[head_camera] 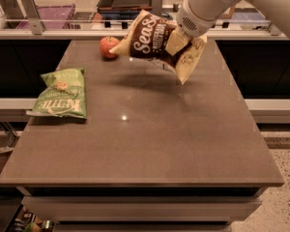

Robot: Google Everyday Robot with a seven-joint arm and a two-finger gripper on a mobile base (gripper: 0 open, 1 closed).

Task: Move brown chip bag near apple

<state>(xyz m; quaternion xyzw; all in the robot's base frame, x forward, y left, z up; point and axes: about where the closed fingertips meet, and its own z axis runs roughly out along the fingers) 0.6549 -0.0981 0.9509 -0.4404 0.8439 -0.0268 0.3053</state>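
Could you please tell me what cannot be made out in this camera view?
Gripper, at the right end of the lifted brown bag: fingertips buried in crumpled foil.
Small print on the brown bag: too small to read; back face turned away.
Apple: right edge behind the bag's corner; a gap cannot be judged.
Arm: cut off by the top and right edges.

Tool [180, 36] grips brown chip bag [147, 41] — "Seas" — green bag [60, 96] "Kettle".

arm [210, 1]: smooth white shell | wrist [187, 22]: dotted grey band | tool [177, 41]: cream, upper right
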